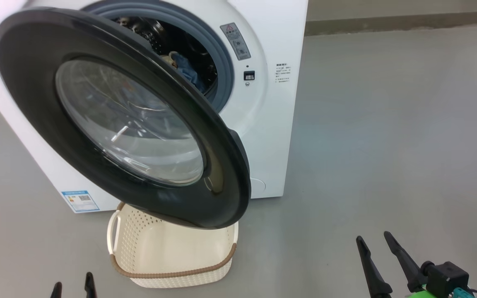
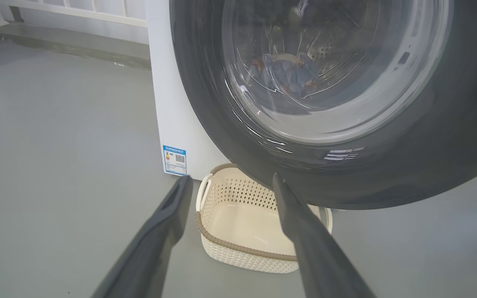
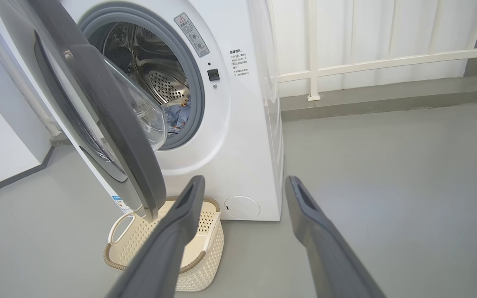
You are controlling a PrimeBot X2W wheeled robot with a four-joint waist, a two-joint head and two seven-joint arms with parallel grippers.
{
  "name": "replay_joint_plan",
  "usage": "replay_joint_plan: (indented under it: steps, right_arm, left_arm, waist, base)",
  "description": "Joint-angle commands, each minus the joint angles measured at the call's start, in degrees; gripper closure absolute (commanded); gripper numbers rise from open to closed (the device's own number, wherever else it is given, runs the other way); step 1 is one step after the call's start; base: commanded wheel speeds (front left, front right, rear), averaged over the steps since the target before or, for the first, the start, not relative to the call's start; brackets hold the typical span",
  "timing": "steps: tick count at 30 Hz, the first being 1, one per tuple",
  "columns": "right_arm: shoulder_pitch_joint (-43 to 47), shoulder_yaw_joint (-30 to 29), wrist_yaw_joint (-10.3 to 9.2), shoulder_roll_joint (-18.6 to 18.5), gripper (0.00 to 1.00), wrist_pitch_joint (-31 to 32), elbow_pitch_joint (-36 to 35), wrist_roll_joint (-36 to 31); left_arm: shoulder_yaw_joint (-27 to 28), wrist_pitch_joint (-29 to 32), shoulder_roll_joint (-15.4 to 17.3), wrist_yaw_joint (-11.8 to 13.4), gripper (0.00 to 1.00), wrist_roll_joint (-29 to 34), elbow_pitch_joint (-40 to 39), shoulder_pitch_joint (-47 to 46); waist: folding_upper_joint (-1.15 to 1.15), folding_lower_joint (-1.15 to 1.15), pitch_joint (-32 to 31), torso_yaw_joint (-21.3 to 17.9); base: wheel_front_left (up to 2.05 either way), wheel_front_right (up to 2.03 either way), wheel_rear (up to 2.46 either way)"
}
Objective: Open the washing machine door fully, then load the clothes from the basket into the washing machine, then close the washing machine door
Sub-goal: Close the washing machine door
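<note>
Door [image 1: 128, 124] front and centre: big and round, with a wide glossy black rim and a clear glass bowl in the middle streaked with reflections. It stands part-way open, hinged on the left side of the washing machine [image 1: 263, 124], with its free edge swung out from the white front. The outer face looks toward the head camera, and in the right wrist view the glass bulge points back at the drum mouth. It is round, so there is no long axis to call, and it hangs upright on its hinge. Its lower edge hangs over the basket [image 1: 139, 231], which sits on the grey floor [image 1: 387, 145] at the machine's foot, bare cream bottom showing. Past the door, clothes [image 1: 186, 70] lie light blue inside the steel drum [image 3: 160, 82]. Left gripper [image 2: 231, 178] is low, fingers spread wide with nothing between them. Right gripper [image 1: 373, 236] is likewise spread and empty-handed, well apart from the door.
</note>
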Motion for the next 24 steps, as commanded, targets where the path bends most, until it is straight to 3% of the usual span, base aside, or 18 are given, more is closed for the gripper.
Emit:
replay_joint_plan:
  steps: [1, 7, 20, 21, 22, 23, 24]
  right_arm:
    - [-0.10, 0.78, 0.10, -0.07, 0.00, -0.28, -1.04, -0.58]
    - [0.08, -1.25, 0.10, 0.27, 0.00, -0.28, -0.26, -1.70]
    - [-0.11, -2.86, 0.10, 1.16, 0.00, -0.28, 0.52, -3.14]
    - [-0.14, -2.94, 0.10, 1.21, 0.14, -0.28, 0.57, -3.24]
    - [-0.15, -3.10, 0.10, 1.28, 0.61, -0.28, 0.61, -3.36]
    - [-0.17, -3.28, 0.10, 1.35, 1.00, -0.28, 0.65, -3.46]
    - [-0.20, -3.37, 0.10, 1.42, 1.00, -0.28, 0.67, -3.53]
  left_arm:
    - [2.56, -0.62, 0.31, -0.33, 0.00, 0.63, -1.50, -1.10]
    - [5.39, -0.62, -1.33, -2.43, 0.00, 2.81, -0.97, -0.55]
    - [7.90, -0.62, -2.38, -3.97, 0.00, 4.30, -0.71, -0.50]
    - [7.97, -0.62, -2.40, -4.04, 0.00, 4.33, -0.73, -0.52]
    - [8.02, -0.62, -2.41, -4.10, 0.00, 4.35, -0.73, -0.53]
    - [8.08, -0.62, -2.42, -4.15, 0.00, 4.36, -0.75, -0.55]
    - [8.08, -0.62, -2.43, -4.19, 0.00, 4.27, -0.76, -0.57]
  waist:
    - [0.00, 0.00, -0.37, 0.32]
    - [0.00, 0.00, -0.85, 1.12]
    - [0.00, 0.00, -1.01, 1.08]
    - [0.00, 0.00, -0.99, 1.06]
    - [0.00, 0.00, -0.94, 1.04]
    - [0.00, 0.00, -0.90, 1.03]
    - [0.00, 0.00, -0.87, 1.00]
  base:
    - [0.00, 0.00, 0.00]
    - [0.00, 0.00, 0.00]
    - [0.00, 0.00, 0.00]
    - [0.00, 0.00, 0.00]
    - [0.00, 0.00, 0.00]
    - [0.00, 0.00, 0.00]
    - [0.00, 0.00, 0.00]
